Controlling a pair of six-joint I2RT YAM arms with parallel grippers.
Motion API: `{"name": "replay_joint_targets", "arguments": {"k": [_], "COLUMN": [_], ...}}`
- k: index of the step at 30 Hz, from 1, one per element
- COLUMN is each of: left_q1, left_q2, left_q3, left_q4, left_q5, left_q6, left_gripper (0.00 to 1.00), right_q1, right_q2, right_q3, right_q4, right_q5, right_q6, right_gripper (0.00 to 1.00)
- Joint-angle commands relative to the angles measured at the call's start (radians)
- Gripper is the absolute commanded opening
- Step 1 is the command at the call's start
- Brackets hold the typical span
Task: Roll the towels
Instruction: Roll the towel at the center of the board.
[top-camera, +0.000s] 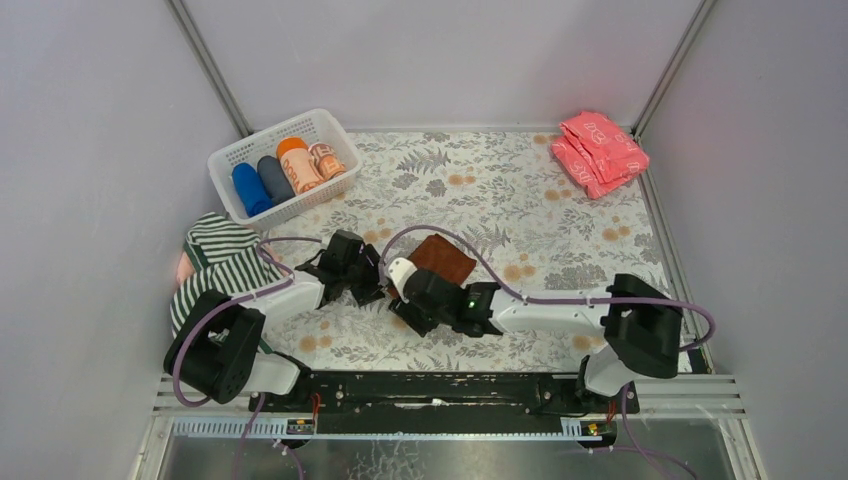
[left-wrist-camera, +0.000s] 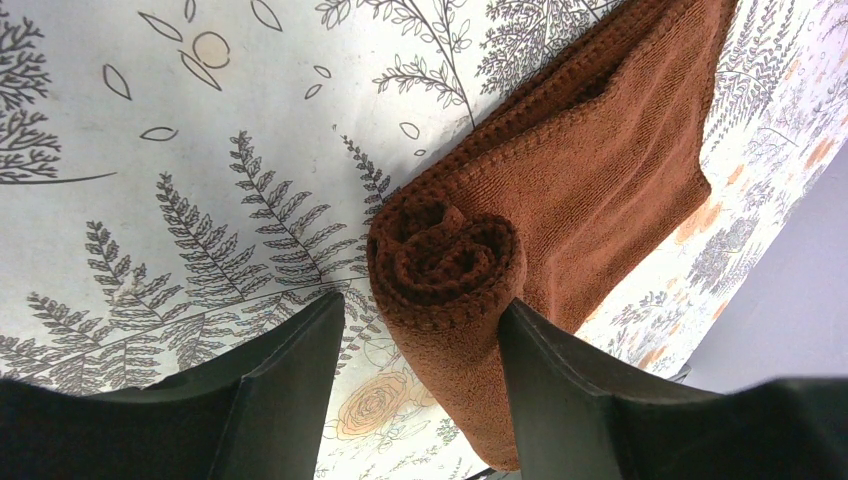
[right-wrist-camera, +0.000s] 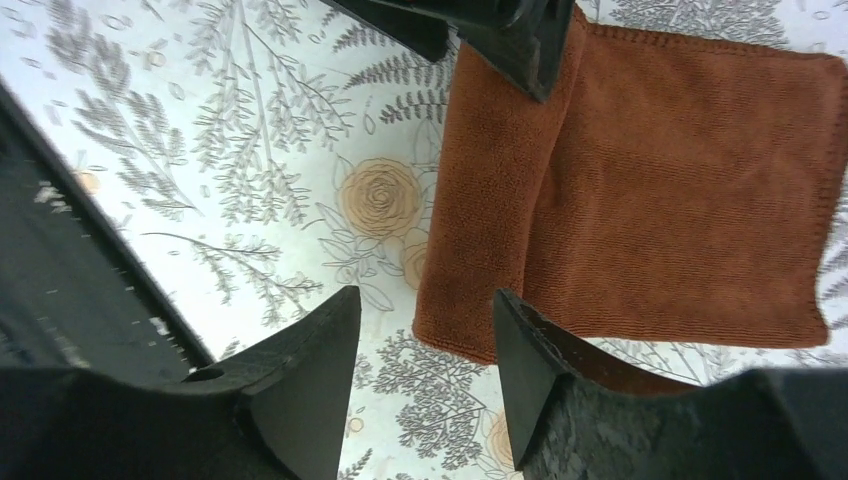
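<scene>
The rust-brown towel (top-camera: 445, 258) lies on the patterned mat, partly rolled from its near end. In the left wrist view the roll's spiral end (left-wrist-camera: 445, 258) sits between the wide-apart jaws of my left gripper (left-wrist-camera: 420, 335); the right finger (left-wrist-camera: 560, 390) touches it, the other is clear. My right gripper (right-wrist-camera: 425, 325) is open and empty at the roll's other end (right-wrist-camera: 495, 220), one finger over the towel's edge. Both grippers meet at the towel's near edge (top-camera: 385, 283). The striped towel (top-camera: 222, 262) lies bunched at the left, with a bit of pale pink towel (top-camera: 184, 268) beside it.
A white basket (top-camera: 322, 122) at the back left holds several rolled towels. A pile of pink-red towels (top-camera: 600, 150) lies at the back right corner. The left gripper's fingers (right-wrist-camera: 500, 30) show at the top of the right wrist view. Grey walls enclose the table.
</scene>
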Motion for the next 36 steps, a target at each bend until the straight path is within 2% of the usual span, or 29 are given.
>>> {"name": "replay_joint_targets", "arguments": {"k": [1, 11, 17, 19, 27, 32, 36], "left_q1": [0.006, 0.006, 0.006, 0.006, 0.011, 0.012, 0.013], "left_q2": [0.013, 0.002, -0.015, -0.02, -0.117, -0.217, -0.271], "left_q3": [-0.041, -0.048, -0.049, -0.049, -0.037, -0.018, 0.004], "left_q4": [-0.06, -0.058, -0.072, -0.077, -0.124, -0.181, -0.251], "left_q5": [-0.061, -0.055, -0.064, -0.067, -0.1, -0.121, -0.127], "left_q6": [0.015, 0.007, 0.01, 0.011, 0.003, -0.002, 0.019], "left_gripper": [0.58, 0.58, 0.59, 0.6, 0.68, 0.76, 0.79], "right_q1": [0.062, 0.104, 0.098, 0.088, -0.057, -0.183, -0.272], "right_q2": [0.063, 0.234, 0.282, 0.283, 0.171, 0.124, 0.147], "right_q3": [0.063, 0.086, 0.077, 0.074, 0.021, -0.022, -0.038], "right_q4": [-0.038, -0.033, -0.024, -0.032, -0.012, 0.069, 0.143], "right_q5": [0.26, 0.359, 0.373, 0.345, -0.137, -0.476, -0.697], "right_q6": [-0.073, -0.116, -0.153, -0.157, -0.131, -0.063, 0.013], "right_gripper": [0.58, 0.58, 0.58, 0.54, 0.29, 0.25, 0.25]}}
